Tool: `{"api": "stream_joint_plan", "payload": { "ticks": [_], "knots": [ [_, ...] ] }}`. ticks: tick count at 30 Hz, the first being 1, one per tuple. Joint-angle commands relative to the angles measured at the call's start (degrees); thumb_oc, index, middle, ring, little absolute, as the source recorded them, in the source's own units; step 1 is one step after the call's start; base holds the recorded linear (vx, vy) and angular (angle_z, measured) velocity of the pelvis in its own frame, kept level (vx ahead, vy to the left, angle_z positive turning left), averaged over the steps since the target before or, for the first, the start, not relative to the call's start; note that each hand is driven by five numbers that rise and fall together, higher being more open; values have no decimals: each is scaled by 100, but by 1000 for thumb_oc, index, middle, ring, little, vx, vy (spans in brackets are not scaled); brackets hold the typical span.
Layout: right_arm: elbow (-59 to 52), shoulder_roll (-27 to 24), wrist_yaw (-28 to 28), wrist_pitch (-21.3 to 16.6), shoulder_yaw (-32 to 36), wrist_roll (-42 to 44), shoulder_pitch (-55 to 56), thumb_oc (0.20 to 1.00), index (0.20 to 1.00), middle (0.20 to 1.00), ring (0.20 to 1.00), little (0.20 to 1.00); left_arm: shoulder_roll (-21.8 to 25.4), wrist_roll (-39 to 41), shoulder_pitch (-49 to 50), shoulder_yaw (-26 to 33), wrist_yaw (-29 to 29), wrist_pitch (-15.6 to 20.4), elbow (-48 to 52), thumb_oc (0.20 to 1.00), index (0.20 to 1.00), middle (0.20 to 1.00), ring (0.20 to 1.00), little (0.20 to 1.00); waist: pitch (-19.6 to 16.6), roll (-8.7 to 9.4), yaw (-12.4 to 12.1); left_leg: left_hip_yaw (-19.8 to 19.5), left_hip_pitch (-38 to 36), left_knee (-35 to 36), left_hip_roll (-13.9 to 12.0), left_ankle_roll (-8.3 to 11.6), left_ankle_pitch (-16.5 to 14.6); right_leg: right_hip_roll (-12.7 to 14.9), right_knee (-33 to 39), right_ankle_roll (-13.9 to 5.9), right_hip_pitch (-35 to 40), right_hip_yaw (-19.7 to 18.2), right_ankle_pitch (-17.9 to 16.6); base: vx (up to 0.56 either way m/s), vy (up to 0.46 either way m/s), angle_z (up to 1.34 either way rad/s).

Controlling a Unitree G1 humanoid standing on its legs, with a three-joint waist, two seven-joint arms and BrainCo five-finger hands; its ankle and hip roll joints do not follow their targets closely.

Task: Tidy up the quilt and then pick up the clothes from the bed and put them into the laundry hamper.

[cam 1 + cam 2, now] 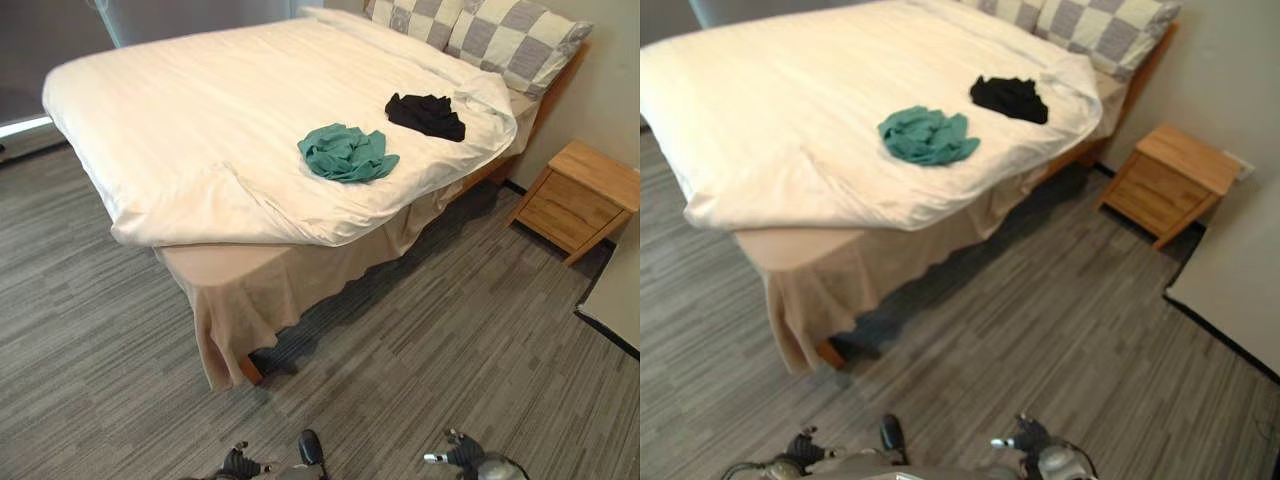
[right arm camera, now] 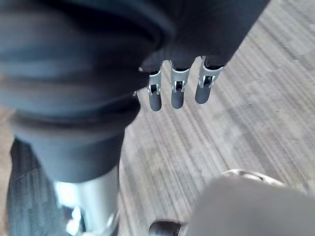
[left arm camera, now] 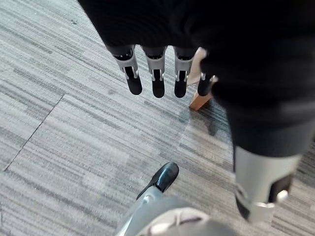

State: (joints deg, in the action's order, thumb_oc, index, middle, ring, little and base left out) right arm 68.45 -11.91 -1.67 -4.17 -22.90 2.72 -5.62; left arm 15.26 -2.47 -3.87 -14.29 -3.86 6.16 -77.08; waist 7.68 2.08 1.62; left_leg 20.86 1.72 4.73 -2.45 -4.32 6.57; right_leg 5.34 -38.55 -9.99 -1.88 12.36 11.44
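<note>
A cream quilt (image 1: 190, 110) covers the bed, and its near corner (image 1: 215, 190) is folded over and rumpled. On the quilt's right side lies a crumpled teal garment (image 1: 347, 153), with a black garment (image 1: 427, 115) beyond it toward the pillows. My left hand (image 3: 157, 78) hangs over the grey floor in the left wrist view, fingers straight and holding nothing. My right hand (image 2: 177, 93) also hangs with straight, empty fingers over the floor. Both hands are well short of the bed.
Two grey-and-white checked pillows (image 1: 510, 40) lean at the bed's head. A tan bed skirt (image 1: 270, 290) hangs at the near corner above a wooden bed leg (image 3: 199, 101). A wooden nightstand (image 1: 580, 198) stands right of the bed, with a pale flat panel (image 1: 620, 290) nearer. Striped grey carpet (image 1: 430, 350) lies between me and the bed.
</note>
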Motion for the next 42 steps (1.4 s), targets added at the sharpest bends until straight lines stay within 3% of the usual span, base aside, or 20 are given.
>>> {"api": "stream_joint_plan", "payload": {
  "ticks": [1, 3, 4, 5, 6, 8, 15, 18, 20, 21, 22, 25, 28, 31, 33, 36, 37, 38, 39, 42],
  "knots": [
    [223, -122, -53, -59, 205, -192, -697, 1000, 1000, 1000, 1000, 1000, -11, -110, -357, -186, -21, -67, -65, 1000, 1000, 1000, 1000, 1000, 357, -341, 1, -116, -603, 27, -225, 471, -440, 186, 1605, -145, -20, 207, -547, 483, -101, 51],
    [231, -124, -90, -75, 204, -198, -660, 1000, 1000, 1000, 1000, 1000, -17, -143, -353, -221, -20, -36, -84, 1000, 1000, 1000, 1000, 1000, 341, -383, 41, -203, -622, 27, -249, 498, -483, 191, 1993, -35, -80, 32, -544, 336, -140, 83],
    [281, -149, -109, -47, 267, -166, -554, 1000, 1000, 1000, 1000, 1000, -23, -266, -406, -325, -20, -27, -132, 1000, 1000, 1000, 1000, 1000, 285, -346, 152, -459, -715, 27, -204, 566, -616, 326, 3092, 35, -19, -604, -711, 337, -209, 74],
    [275, -160, -120, -42, 298, -137, -501, 1000, 1000, 1000, 1000, 1000, -24, -294, -417, -364, -35, -11, -143, 1000, 1000, 1000, 1000, 1000, 265, -325, 223, -598, -765, 27, -197, 598, -691, 398, 3464, 21, -36, -1046, -866, 421, -274, 95],
    [278, -164, -130, -19, 315, -132, -440, 1000, 1000, 1000, 1000, 1000, -12, -336, -415, -386, -43, 4, -143, 1000, 1000, 1000, 1000, 1000, 232, -296, 255, -662, -793, 27, -191, 629, -754, 454, 3669, -27, -100, -1415, -1018, 189, -138, 89],
    [275, -124, -89, 36, 315, -145, -381, 1000, 1000, 1000, 1000, 1000, 15, -279, -411, -311, -72, 6, -164, 1000, 1000, 1000, 1000, 1000, 229, -242, 251, -725, -956, 27, -292, 703, -830, 510, 3658, -120, -234, -1690, -1197, 252, -291, 99],
    [471, -103, -51, 78, 186, -348, -55, 1000, 1000, 1000, 1000, 1000, -243, 783, -247, 288, -277, 136, -96, 1000, 1000, 1000, 1000, 1000, 151, -252, 75, -1118, -908, 27, -525, 920, -635, 434, 4250, 24, 358, -1041, -1149, 194, -292, 60],
    [506, -330, -264, 35, 118, -638, -18, 1000, 1000, 1000, 1000, 1000, -191, 1890, -386, 795, -737, 486, 334, 1000, 1000, 1000, 1000, 1000, 322, -325, 1, -1307, -461, -352, -581, 1005, -557, 443, 4355, 109, 511, -561, -1007, -31, -154, 46],
    [500, -437, -351, 30, 109, -743, 81, 1000, 1000, 1000, 1000, 1000, -280, 2248, -968, 873, -1377, 628, 696, 1000, 1000, 1000, 1000, 1000, 393, -278, 180, -792, -312, -827, -627, 980, -757, 526, 4355, 191, 627, -293, -889, -53, -84, 88],
    [501, -438, -351, 30, 109, -743, 77, 1000, 1000, 1000, 1000, 1000, -281, 2247, -973, 874, -1378, 628, 694, 1000, 1000, 1000, 1000, 1000, 385, -279, 180, -793, -297, -825, -627, 980, -749, 525, 4355, 193, 612, -294, -895, 11, -3, 88],
    [372, -663, -467, 7, 374, -733, 427, 1000, 1000, 1000, 1000, 1000, 408, 2429, -351, 1190, -1052, 852, 2348, 1000, 1000, 1000, 1000, 1000, 495, -360, 172, -404, -242, -910, -752, 1026, -632, 486, 4293, 249, 708, -121, -831, 20, 26, 72],
    [338, -715, -419, 1, 707, -645, 693, 1000, 1000, 1000, 1000, 1000, 1115, 2103, 277, 1734, -1000, 1082, 4338, 1000, 1000, 1000, 1000, 1000, 456, -422, 136, -401, -313, -671, -797, 1073, -552, 377, 4194, 232, 763, 1, -782, 60, 1, 55],
    [-169, -739, -194, -52, 791, -567, 1112, 1000, 1000, 1000, 1000, 1000, 1779, 1228, 297, 2153, -1219, 1226, 5677, 1000, 1000, 1000, 1000, 1000, 452, -355, 171, -396, -387, -495, -846, 1115, -510, 347, 4212, 213, 743, 26, -767, 65, -11, 14],
    [-350, -806, -114, -104, 706, -614, 1192, 1000, 1000, 1000, 1000, 1000, 2070, 894, 145, 2317, -1298, 1224, 6105, 1000, 1000, 1000, 1000, 1000, 480, -325, 194, -338, -382, -457, -869, 1134, -489, 345, 4204, 204, 668, 1, -794, -11, 1, -1],
    [-612, -920, 7, -148, 515, -654, 1188, 1000, 1000, 1000, 1000, 1000, 2779, 129, -476, 2089, -1449, 1106, 6136, 1000, 1000, 1000, 1000, 1000, 616, -312, 319, -226, -335, -496, -911, 1165, -505, 358, 4162, 178, 512, -88, -813, -70, 23, -9],
    [-747, -999, 53, -172, 420, -609, 991, 1000, 1000, 1000, 1000, 1000, 3183, -258, -1271, 1612, -1523, 961, 5872, 1000, 1000, 1000, 1000, 1000, 753, -306, 405, -130, -186, -585, -943, 1177, -504, 360, 4047, 162, 228, -232, -865, -135, 16, -28],
    [-931, -1099, 45, -213, 275, -558, 760, 1000, 1000, 1000, 1000, 1000, 3578, -685, -2357, 937, -1572, 788, 5600, 1000, 1000, 1000, 1000, 1000, 934, -289, 511, -75, 68, -688, -978, 1190, -483, 375, 3862, 131, -183, -348, -932, -140, 5, -32],
    [-931, -1097, 45, -213, 280, -559, 761, 1000, 1000, 1000, 1000, 1000, 3578, -684, -2368, 927, -1574, 790, 5594, 1000, 1000, 1000, 1000, 1000, 932, -288, 504, -72, 71, -690, -978, 1190, -484, 375, 3860, 131, -188, -351, -932, -280, 12, -22],
    [-1078, -1194, 16, -263, 93, -588, 546, 1000, 1000, 1000, 1000, 1000, 4014, -1361, -3222, 350, -1732, 575, 5452, 1000, 1000, 1000, 1000, 1000, 1077, -276, 616, -5, 340, -786, -1025, 1203, -456, 378, 3700, 89, -607, -464, -1012, -194, 8, -24],
    [-1193, -1246, -25, -322, -44, -609, 351, 1000, 1000, 1000, 1000, 1000, 4232, -1994, -4425, -582, -1892, 223, 5000, 1000, 1000, 1000, 1000, 1000, 1184, -238, 696, 86, 651, -935, -1099, 1217, -449, 388, 3553, 47, -1020, -572, -1089, -153, 0, -46]
  ]
}}
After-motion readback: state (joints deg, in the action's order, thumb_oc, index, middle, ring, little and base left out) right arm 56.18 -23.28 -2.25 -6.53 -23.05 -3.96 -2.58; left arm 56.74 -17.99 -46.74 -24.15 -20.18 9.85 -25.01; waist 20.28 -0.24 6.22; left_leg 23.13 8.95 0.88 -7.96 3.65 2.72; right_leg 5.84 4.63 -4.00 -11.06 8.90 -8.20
